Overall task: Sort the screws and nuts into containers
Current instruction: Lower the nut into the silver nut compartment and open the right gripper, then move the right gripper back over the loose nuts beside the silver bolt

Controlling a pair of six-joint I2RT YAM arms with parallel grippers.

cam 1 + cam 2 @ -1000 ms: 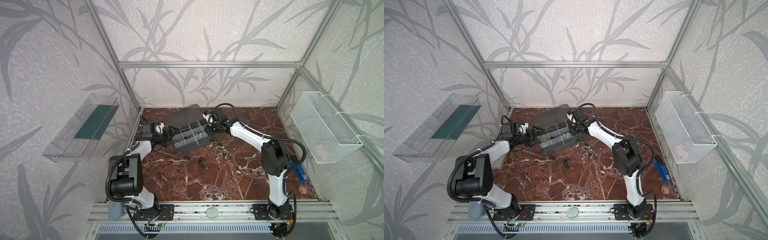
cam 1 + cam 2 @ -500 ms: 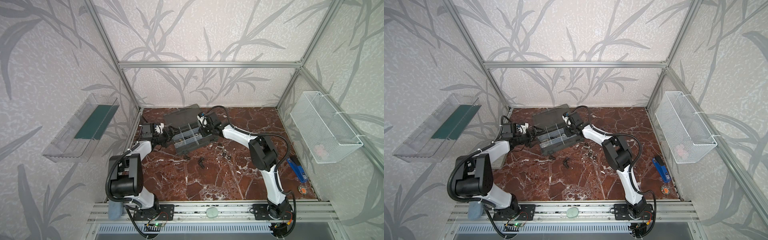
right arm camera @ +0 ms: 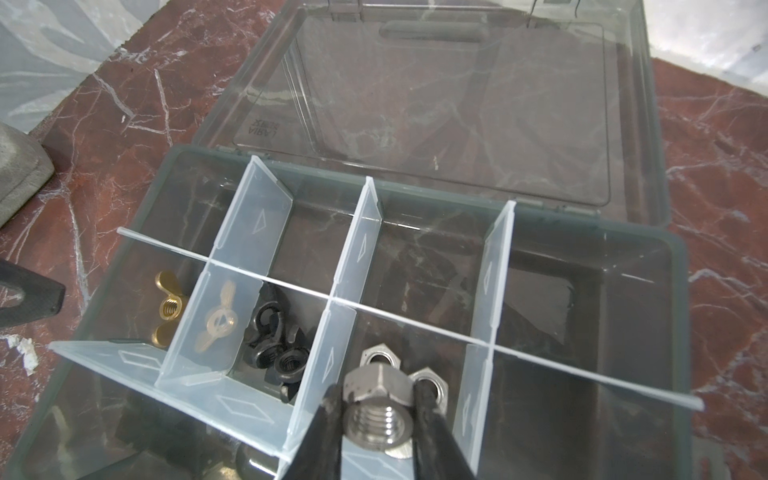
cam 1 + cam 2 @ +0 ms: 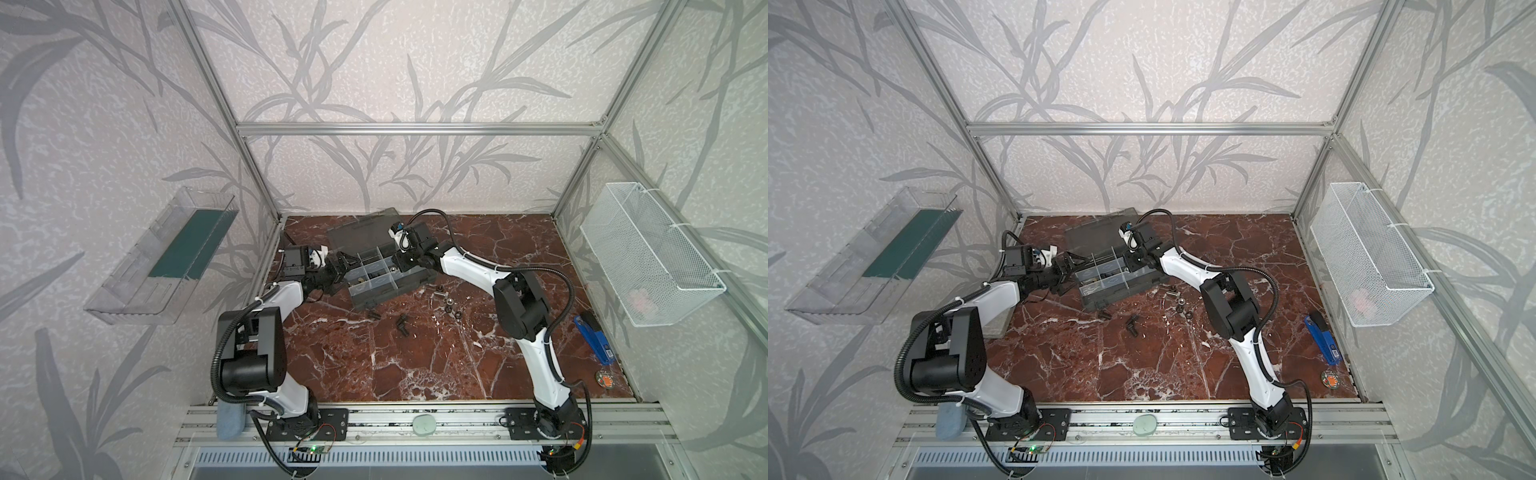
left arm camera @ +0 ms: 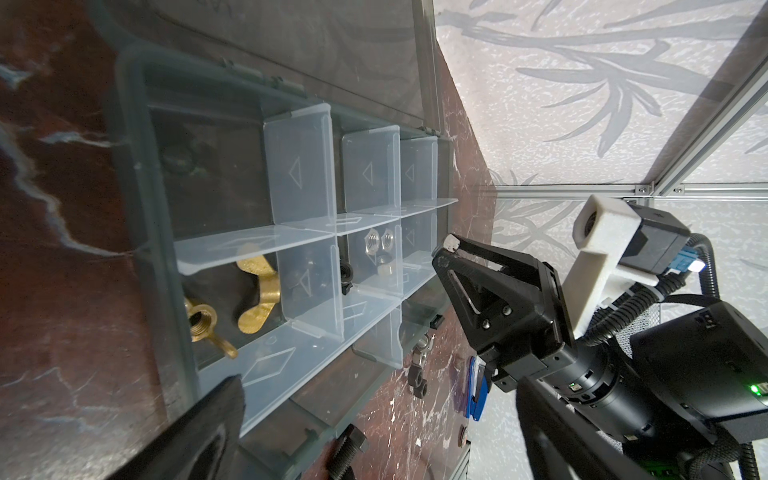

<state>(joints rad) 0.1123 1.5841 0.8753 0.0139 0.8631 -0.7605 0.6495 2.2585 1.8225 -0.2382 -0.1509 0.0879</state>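
The right claw [image 3: 376, 395], earlier at the dark grey plastic organizer case [image 3: 436, 194] end, now hangs over its cells [image 3: 540, 299], clamped on a shiny silver hex nut [image 3: 376, 422] above three more silver nuts [image 3: 379, 358]. Adjacent cells hold black nuts [image 3: 278, 353] and brass wing nuts [image 3: 166, 309]. Beside the case the left claw [image 4: 340, 270] gapes.

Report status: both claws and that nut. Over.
Right claw shut on silver nut, over the open case. Left claw open, empty, beside the case. Nothing in the way.
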